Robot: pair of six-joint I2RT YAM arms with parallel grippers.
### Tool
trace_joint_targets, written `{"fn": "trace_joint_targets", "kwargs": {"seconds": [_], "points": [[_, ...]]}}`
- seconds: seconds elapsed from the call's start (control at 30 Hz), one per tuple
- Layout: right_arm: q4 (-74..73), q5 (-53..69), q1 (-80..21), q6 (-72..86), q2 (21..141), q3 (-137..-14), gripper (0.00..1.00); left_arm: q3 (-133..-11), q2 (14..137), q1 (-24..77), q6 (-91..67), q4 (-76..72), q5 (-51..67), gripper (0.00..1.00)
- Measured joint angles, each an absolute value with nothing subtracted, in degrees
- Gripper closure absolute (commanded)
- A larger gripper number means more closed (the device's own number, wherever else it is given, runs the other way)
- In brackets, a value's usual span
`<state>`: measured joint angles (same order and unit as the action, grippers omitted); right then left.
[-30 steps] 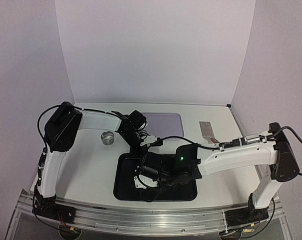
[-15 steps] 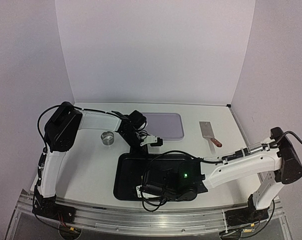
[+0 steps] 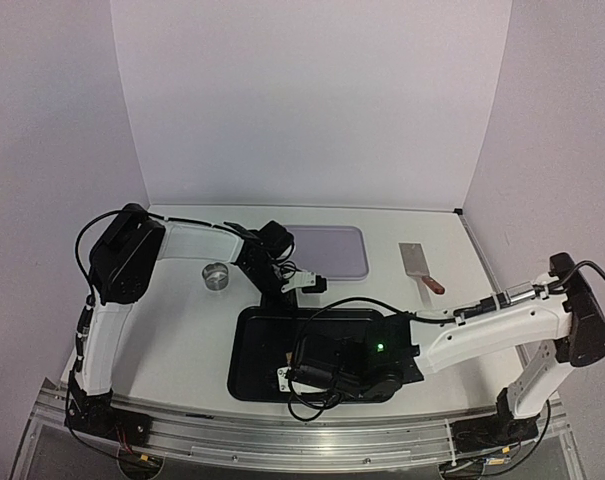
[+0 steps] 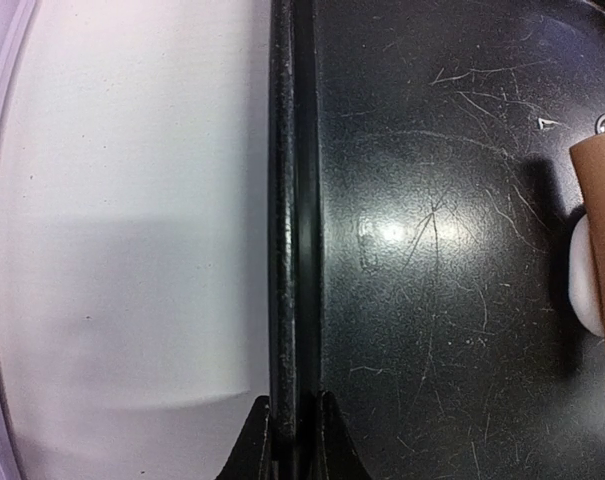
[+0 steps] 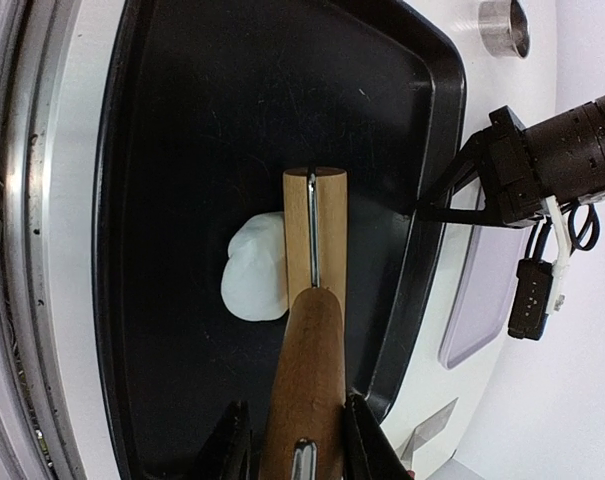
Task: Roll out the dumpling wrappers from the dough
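Left gripper [image 4: 295, 442]: clamping the black rectangular tray's [image 4: 432, 250] rim.
Right gripper [image 5: 302, 445]: gripping the brown wooden rolling pin [image 5: 312, 290].
Soft white dough lump [image 5: 252, 270]: lying in the tray, the pin's roller overlapping its edge.

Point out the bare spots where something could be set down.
Bare table lies left of the black tray, nearer than the metal ring. Crowded: the tray's middle, with dough, rolling pin and right end effector; the left end effector grips its far rim.
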<state>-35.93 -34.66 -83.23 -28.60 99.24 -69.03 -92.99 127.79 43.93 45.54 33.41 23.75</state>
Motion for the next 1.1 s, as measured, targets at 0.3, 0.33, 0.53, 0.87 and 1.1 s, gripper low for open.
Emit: {"fn": "trace_joint_targets", "kwargs": {"seconds": [0.3,0.33,0.53,0.87,1.1], "points": [[-37.47,-34.15,-83.04,-29.46,100.36,-70.21,1.0,-92.99,127.79,44.12,45.54,33.39,23.7,1.0],[-37.39,-34.19,-82.77,-29.53,100.65,-70.37,1.0,-92.99,127.79,44.12,45.54,33.39,23.7,1.0],[-36.27,-33.39,-80.84,-30.11,101.34,-70.81,1.0,-92.99,127.81,44.12,45.54,33.39,23.68,1.0],[-34.73,-32.97,-75.47,-32.02,106.96,-76.85,1.0,-92.99,127.79,44.12,45.5,33.39,23.66,1.0],[-39.05,-31.84,-74.31,-32.51,107.81,-81.13,1.0,-92.99,127.79,44.14,45.44,33.36,23.63,1.0]]}}
